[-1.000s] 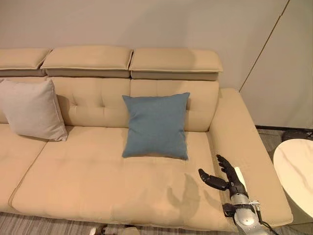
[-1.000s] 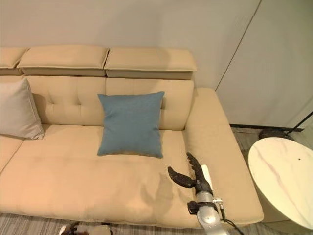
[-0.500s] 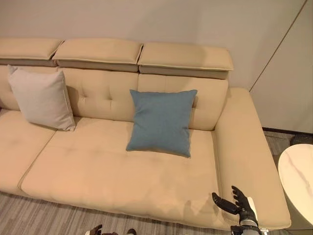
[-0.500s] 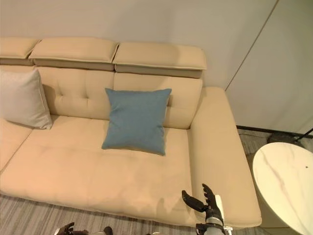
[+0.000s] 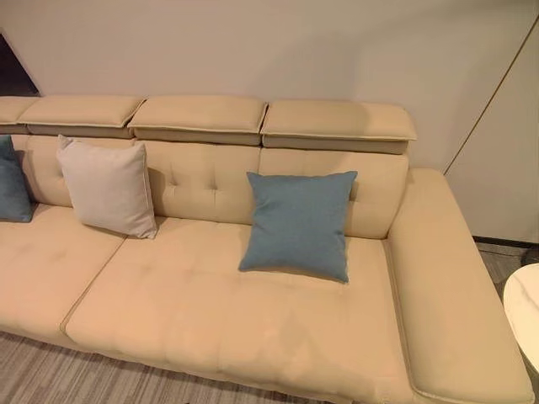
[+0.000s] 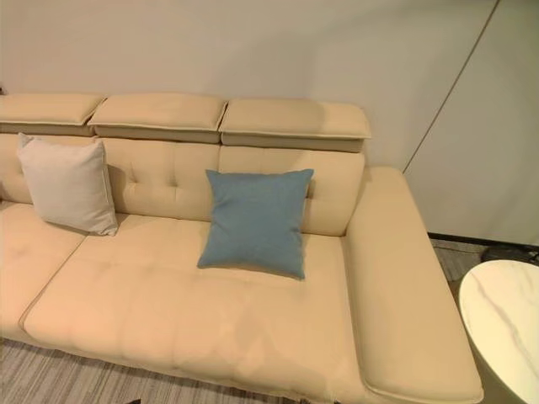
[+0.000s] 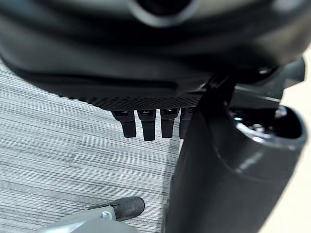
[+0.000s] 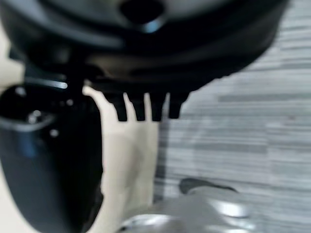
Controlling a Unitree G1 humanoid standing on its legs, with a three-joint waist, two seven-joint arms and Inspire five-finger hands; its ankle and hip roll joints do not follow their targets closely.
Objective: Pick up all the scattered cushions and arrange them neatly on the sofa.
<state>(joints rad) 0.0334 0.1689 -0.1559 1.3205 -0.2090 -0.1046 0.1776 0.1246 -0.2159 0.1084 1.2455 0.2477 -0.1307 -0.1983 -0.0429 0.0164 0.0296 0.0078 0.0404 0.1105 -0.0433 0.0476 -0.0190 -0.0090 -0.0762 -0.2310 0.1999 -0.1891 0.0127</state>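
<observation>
Left hand (image 7: 146,124) with fingers straight and empty over grey floor (image 7: 58,160), right hand (image 8: 143,104) likewise extended, holding nothing, beige sofa (image 5: 253,320) bearing blue cushion (image 5: 299,223) against its backrest, cream cushion (image 5: 105,185) toward its far end, second blue cushion (image 5: 13,181) beyond that.

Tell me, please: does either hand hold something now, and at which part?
Nothing is held. The left hand and the right hand hang with straight fingers above the floor.

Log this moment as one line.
sofa: blue cushion, beige cushion propped on backrest | left hand: open, empty | right hand: open, empty
</observation>
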